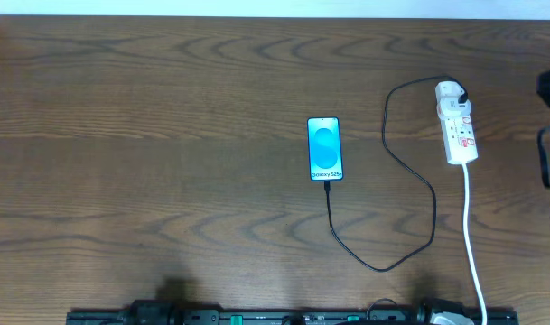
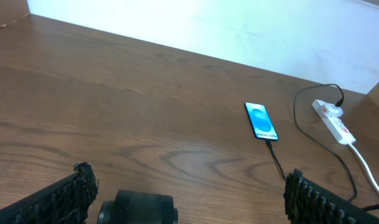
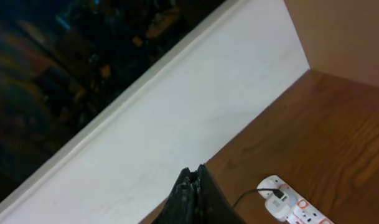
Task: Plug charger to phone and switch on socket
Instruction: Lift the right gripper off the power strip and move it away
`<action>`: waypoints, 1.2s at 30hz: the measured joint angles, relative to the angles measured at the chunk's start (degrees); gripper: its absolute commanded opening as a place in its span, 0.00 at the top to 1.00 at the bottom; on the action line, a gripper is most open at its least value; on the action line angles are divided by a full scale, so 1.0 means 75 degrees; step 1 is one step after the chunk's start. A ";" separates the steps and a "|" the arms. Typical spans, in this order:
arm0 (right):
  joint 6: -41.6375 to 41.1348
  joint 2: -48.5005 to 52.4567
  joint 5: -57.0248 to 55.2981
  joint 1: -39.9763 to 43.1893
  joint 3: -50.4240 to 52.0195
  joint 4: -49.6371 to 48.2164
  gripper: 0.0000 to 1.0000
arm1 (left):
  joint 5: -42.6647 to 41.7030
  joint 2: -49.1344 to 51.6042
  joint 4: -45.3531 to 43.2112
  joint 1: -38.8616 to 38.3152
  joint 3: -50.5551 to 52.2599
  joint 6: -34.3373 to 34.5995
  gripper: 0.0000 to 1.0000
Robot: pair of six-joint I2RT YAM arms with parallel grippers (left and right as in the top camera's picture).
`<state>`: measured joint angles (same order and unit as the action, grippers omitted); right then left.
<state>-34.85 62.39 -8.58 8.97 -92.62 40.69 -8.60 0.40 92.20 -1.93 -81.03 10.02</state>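
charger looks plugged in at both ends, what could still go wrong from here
1. The shut right claw hangs well clear of the socket and the black plug of the charger. Aiming for a small red switch, it may knock the plug or shove the socket instead.
2. The charger lies in a slack loop; snagging it could drag the phone or pull out its tip.

Layout on the wooden counter
Slim rectangular smartphone at centre, white elongated power strip to its right; thin black charger cable loops between, seemingly plugged into both.
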 measured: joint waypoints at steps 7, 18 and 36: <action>0.0216 -0.0688 0.0950 0.0000 0.0000 0.0073 0.97 | -0.0020 0.0000 0.0012 0.0000 0.0000 0.0044 0.03; 0.0262 -0.0985 0.2512 0.0000 0.0000 0.0009 0.94 | -0.0090 -0.0006 -0.1483 0.0000 0.0236 0.0090 0.02; 0.0274 -0.1746 0.2748 0.0000 0.0012 -0.0122 0.93 | 0.0201 0.0017 -0.8510 0.0000 0.6312 0.0114 0.03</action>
<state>-32.80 49.30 12.03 8.97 -92.53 39.77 -7.09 0.54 28.38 -1.93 -33.69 10.87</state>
